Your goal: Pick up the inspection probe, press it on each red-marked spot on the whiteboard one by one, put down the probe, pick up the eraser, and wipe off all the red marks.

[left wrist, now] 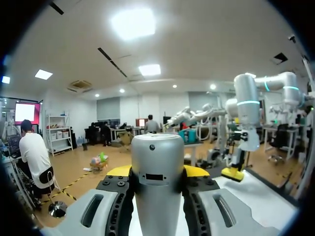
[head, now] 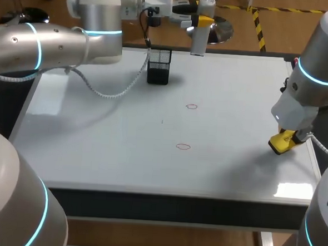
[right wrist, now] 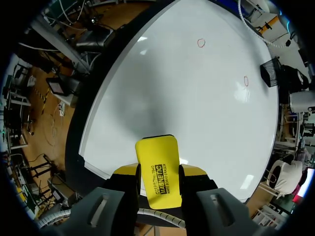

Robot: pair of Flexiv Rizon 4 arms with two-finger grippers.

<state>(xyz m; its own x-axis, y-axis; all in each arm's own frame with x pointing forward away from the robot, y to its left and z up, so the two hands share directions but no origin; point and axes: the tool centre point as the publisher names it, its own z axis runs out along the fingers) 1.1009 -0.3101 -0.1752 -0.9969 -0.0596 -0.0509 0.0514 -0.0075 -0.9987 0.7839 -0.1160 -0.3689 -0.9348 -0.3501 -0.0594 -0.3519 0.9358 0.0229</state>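
Eraser (right wrist: 156,169), yellow and flat, is gripped between the fingers of the right gripper (right wrist: 158,178), which stand parted only by its width and press it from both sides; its free end juts ahead of the tips over the whiteboard (right wrist: 162,88), near that board's edge; whether its face touches the surface cannot be told; wiping looks to be the step in hand, and it would go best with the wiping face laid flat, pressed evenly and swept fully across each mark; the first red mark (right wrist: 201,43) lies ahead of the fingers, the second red mark (right wrist: 245,80) ahead and off to one side, near the black mesh holder (right wrist: 272,73), both well apart from the tips; the left gripper (left wrist: 157,173) is likewise clamped on the silver probe (left wrist: 157,162), which rises between its fingers.
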